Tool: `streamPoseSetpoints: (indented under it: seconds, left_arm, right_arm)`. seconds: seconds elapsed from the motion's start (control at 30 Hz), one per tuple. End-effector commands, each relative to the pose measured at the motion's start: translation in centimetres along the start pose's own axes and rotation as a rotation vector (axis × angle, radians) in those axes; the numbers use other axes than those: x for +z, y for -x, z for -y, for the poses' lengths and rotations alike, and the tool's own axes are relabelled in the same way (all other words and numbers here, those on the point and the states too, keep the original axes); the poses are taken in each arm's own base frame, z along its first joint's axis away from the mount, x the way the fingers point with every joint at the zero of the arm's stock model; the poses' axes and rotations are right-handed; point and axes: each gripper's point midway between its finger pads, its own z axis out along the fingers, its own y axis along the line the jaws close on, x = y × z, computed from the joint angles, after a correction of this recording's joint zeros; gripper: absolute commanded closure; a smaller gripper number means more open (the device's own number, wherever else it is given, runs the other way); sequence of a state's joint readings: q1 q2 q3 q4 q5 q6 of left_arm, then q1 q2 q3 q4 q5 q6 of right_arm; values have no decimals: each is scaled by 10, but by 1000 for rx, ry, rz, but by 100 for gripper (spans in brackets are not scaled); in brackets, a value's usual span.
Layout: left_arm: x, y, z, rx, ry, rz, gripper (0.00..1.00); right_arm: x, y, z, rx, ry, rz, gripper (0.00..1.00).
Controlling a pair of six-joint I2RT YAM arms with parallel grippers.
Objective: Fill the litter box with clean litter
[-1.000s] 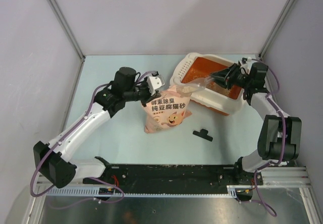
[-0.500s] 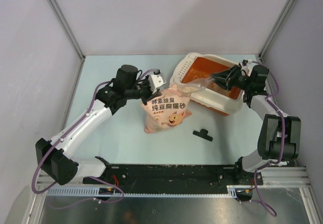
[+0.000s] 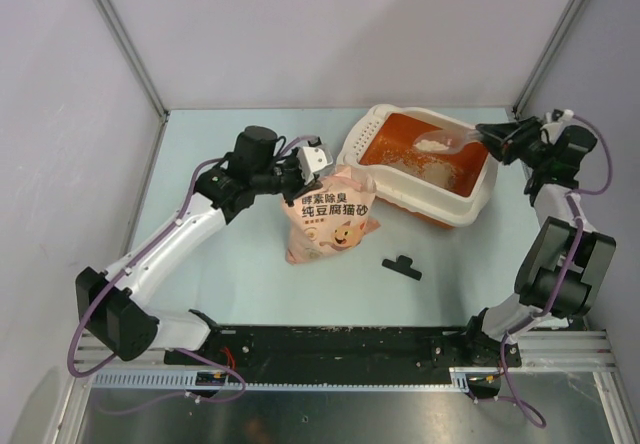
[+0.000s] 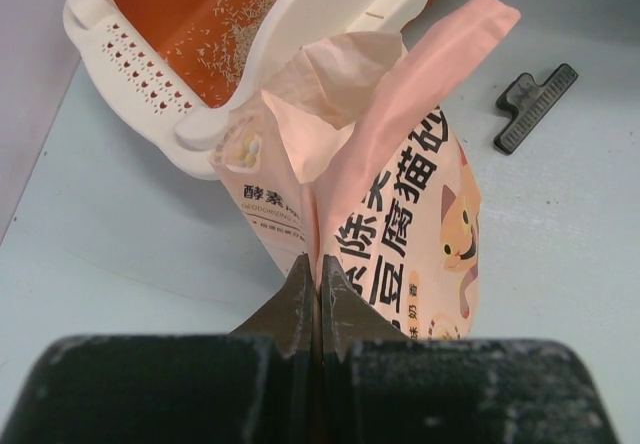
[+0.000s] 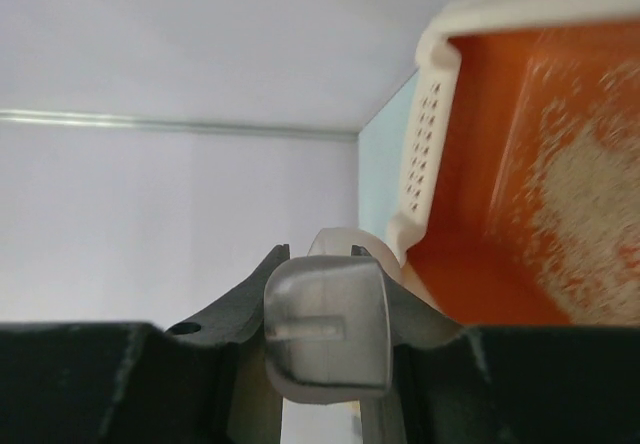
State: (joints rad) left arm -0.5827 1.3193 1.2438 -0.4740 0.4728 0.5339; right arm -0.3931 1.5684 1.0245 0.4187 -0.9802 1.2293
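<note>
The litter box, cream outside and orange inside, sits at the back right with its perforated ledge at the left end. Pale litter lies scattered on its floor; it also shows in the right wrist view and in the left wrist view. My right gripper is shut on the handle of a clear scoop, held over the box with a heap of litter in its bowl. The handle end shows between the fingers in the right wrist view. My left gripper is shut on the edge of the pink litter bag, holding its mouth open beside the box.
A black clip lies on the table to the right of the bag, also in the left wrist view. Grey walls and metal posts enclose the table at the back and sides. The box stands close to the right wall.
My right gripper has drawn the scoop out of the bag's mouth and carried it right and back, over the litter box, loaded with litter. The left gripper has stayed on the bag.
</note>
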Motion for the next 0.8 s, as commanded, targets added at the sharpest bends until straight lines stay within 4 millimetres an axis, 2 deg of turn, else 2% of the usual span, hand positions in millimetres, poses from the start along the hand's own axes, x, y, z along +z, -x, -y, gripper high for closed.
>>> streamPoseSetpoints:
  seconds: [0.0, 0.03, 0.07, 0.1, 0.13, 0.2, 0.27, 0.3, 0.37, 0.4, 0.47, 0.53, 0.57, 0.6, 0.7, 0.73, 0.77]
  left_arm:
    - [-3, 33, -9, 80, 11, 87, 100]
    - [-3, 34, -9, 81, 10, 91, 100]
    - [-3, 34, -8, 82, 6, 92, 100]
    - [-3, 34, -7, 81, 0, 95, 100]
    - [-5, 35, -6, 85, 0, 100, 100]
    - [-6, 34, -2, 87, -9, 103, 100]
    - [-10, 36, 2, 94, -20, 117, 100]
    - [-11, 35, 4, 94, -25, 118, 100]
    - [-14, 38, 8, 99, -39, 136, 100]
    - [-13, 36, 10, 96, -46, 133, 100]
    - [-15, 37, 14, 100, -62, 146, 100]
    - [-16, 37, 17, 101, -68, 153, 100]
    - [-16, 38, 18, 102, -73, 157, 100]
    - [-17, 38, 19, 104, -74, 162, 100]
    - [-17, 36, 22, 101, -77, 168, 100]
    - [-17, 36, 22, 101, -75, 172, 100]
    - [-17, 36, 23, 100, -78, 177, 100]
  right_arm:
    - [-13, 57, -6, -185, -20, 165, 100]
    - [-15, 67, -9, -223, -38, 196, 100]
    - [-19, 72, 1, -282, -103, 208, 100]
    - [-21, 83, 3, -320, -149, 256, 100]
    - [-24, 90, -12, -396, -161, 282, 100]
    - [-28, 97, -11, -531, -276, 322, 100]
    - [-32, 95, -33, -636, -307, 344, 100]
    - [-35, 101, -38, -732, -347, 373, 100]
    - [-27, 90, -54, -844, -363, 369, 100]
    - [-25, 90, -57, -891, -387, 381, 100]
    - [-13, 77, -67, -1023, -392, 341, 100]
    - [-13, 74, -83, -1110, -390, 341, 100]
    - [-16, 72, -85, -1122, -399, 334, 100]
    - [-22, 71, -99, -1154, -391, 349, 100]
    - [-32, 63, -109, -1225, -401, 321, 100]
    - [-33, 59, -107, -1218, -402, 302, 100]
    - [-29, 53, -105, -1293, -409, 261, 100]
